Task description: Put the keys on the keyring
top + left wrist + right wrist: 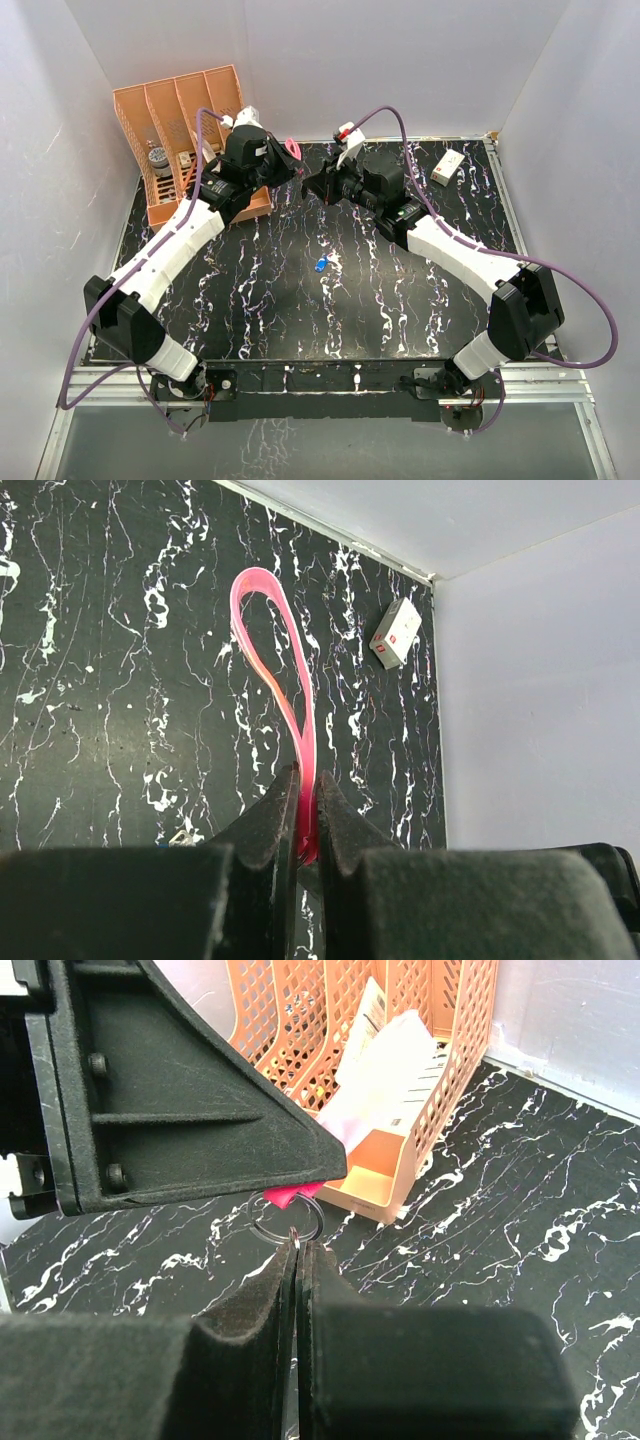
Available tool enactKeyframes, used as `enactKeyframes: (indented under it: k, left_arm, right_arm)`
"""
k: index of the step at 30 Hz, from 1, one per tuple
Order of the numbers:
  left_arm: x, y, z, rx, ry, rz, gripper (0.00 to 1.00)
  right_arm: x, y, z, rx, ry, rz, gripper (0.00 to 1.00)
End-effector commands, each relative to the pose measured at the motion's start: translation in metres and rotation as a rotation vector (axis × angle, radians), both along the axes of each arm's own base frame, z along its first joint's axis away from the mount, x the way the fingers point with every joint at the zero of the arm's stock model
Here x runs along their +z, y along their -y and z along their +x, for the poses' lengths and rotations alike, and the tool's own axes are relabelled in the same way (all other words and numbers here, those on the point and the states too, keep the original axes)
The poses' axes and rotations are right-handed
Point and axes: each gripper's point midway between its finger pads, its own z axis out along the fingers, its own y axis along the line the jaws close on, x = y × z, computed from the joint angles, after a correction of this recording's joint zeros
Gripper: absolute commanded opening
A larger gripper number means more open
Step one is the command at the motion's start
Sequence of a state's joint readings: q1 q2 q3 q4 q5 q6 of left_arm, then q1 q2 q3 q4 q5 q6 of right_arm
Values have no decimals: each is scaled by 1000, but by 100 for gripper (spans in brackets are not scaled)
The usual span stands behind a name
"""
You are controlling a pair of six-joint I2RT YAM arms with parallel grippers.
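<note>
The keyring is a red-pink strap loop (270, 650) ending in a dark metal ring (261, 1233). My left gripper (307, 780) is shut on the strap's lower end, held above the back of the table (283, 160). My right gripper (297, 1245) faces it from the right (312, 185), shut on the ring's rim. The blue-headed key (320, 264) lies loose on the black marbled table (300, 310), nearer to me than both grippers.
An orange mesh file organizer (180, 130) holding papers and small items stands at the back left, close behind the left gripper. A small white box (447, 166) lies at the back right. White walls enclose the table on three sides.
</note>
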State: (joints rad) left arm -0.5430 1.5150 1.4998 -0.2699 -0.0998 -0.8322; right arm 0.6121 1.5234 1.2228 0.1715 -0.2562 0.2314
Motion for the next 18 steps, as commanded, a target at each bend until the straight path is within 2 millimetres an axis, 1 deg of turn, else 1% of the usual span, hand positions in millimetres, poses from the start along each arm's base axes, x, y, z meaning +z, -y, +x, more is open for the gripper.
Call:
enactKeyframes:
  k: [1, 5, 6, 9, 10, 13, 16, 18]
  left_arm:
    - [6, 3, -5, -35, -18, -12, 0]
    - [7, 2, -5, -32, -14, -11, 0]
    - [7, 2, -5, -30, -14, -9, 0]
    - [8, -2, -4, -14, -4, -3, 0]
    - [8, -3, -4, -8, -2, 0, 0]
    - [11, -9, -2, 13, 15, 20, 0]
    - [14, -16, 1, 43, 37, 47, 0]
    - [16, -22, 3, 66, 57, 69, 0]
  right_arm:
    - [42, 8, 1, -35, 115, 41, 0]
    - [42, 9, 1, -37, 117, 40, 0]
    - [42, 9, 0, -35, 117, 40, 2]
    - [45, 10, -2, -32, 119, 48, 21]
    - [47, 10, -2, -33, 119, 52, 25]
    - [52, 14, -6, -44, 121, 68, 33]
    - [59, 20, -10, -59, 126, 78, 35]
    - [61, 25, -13, -73, 123, 82, 39]
